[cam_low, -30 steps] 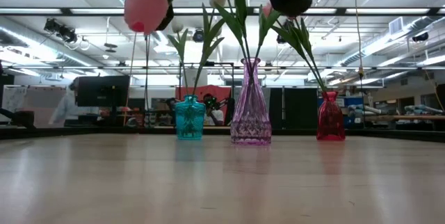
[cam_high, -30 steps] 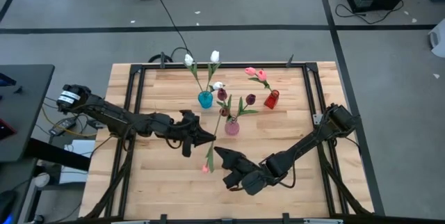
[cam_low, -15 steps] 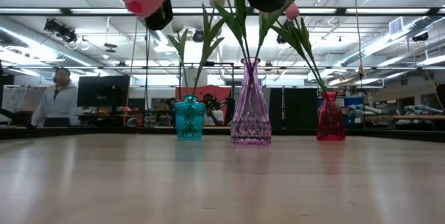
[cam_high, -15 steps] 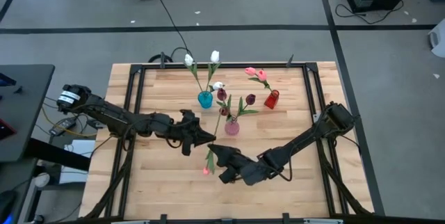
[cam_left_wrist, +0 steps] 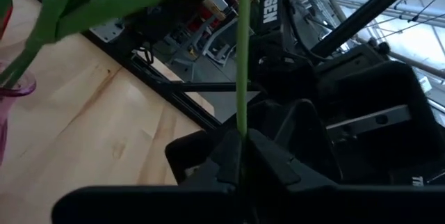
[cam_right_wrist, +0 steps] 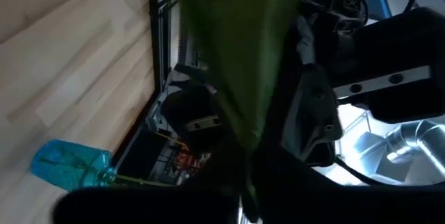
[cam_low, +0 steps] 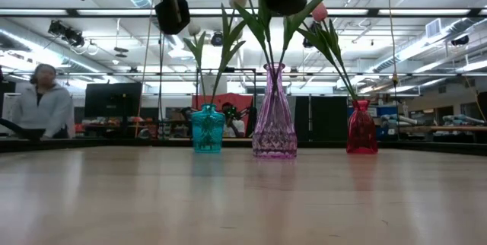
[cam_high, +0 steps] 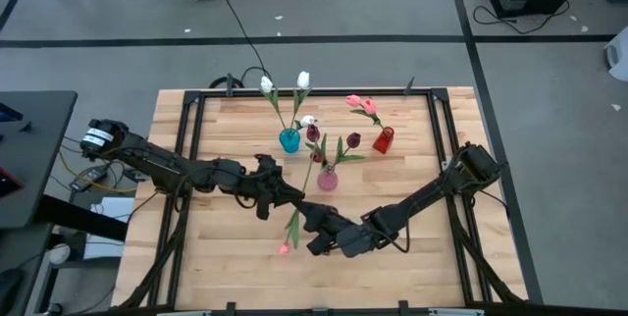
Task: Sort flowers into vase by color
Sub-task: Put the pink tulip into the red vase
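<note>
Pink at its head, the tulip (cam_high: 291, 226) hung over the tabletop (cam_high: 226, 257) near the purple vase (cam_high: 327, 180), its stem pinched in the left tool (cam_high: 292, 197) while the right tool (cam_high: 309, 220) closed around the leaf beside it. To hand it over cleanly, we judged, the right tool needed a firm hold on the stem itself before the left let go, then a carry to the red vase (cam_high: 383, 140) where the other pink heads stood.

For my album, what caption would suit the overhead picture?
Two robot arms meet mid-table over a pink tulip, behind them a blue vase, a pink vase and a red vase.
</note>
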